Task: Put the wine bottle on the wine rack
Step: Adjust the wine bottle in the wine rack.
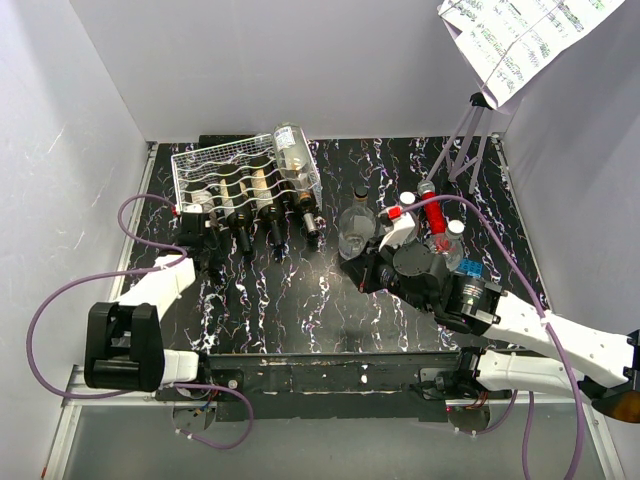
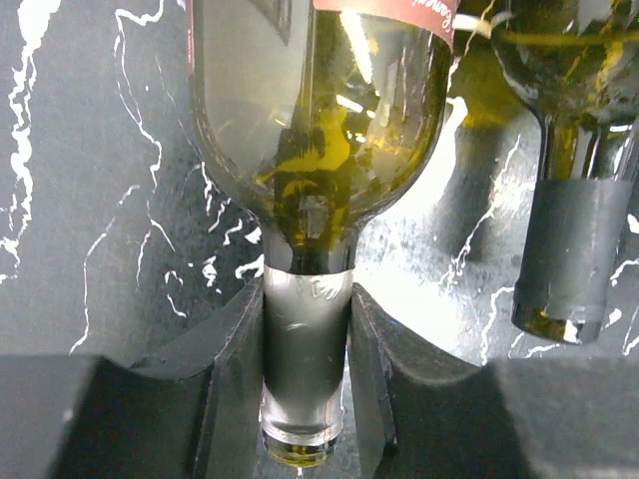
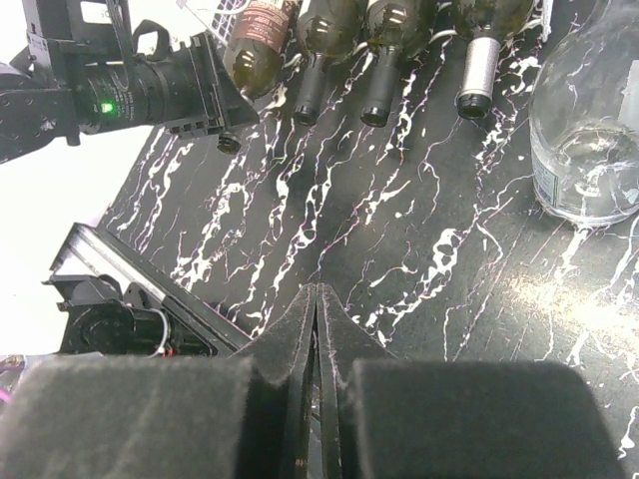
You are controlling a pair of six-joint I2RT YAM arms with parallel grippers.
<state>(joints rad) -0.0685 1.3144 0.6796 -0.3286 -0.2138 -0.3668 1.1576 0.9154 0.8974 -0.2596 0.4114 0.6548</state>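
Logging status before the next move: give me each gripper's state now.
Left gripper: closed on the wine bottle neck.
Right gripper: closed, holding nothing.

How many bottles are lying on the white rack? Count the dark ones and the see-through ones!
Dark bottles: 4
Clear bottle: 1
Total on the rack: 5

Black white-veined marble tabletop (image 1: 330,300) between plain white walls (image 1: 60,130)
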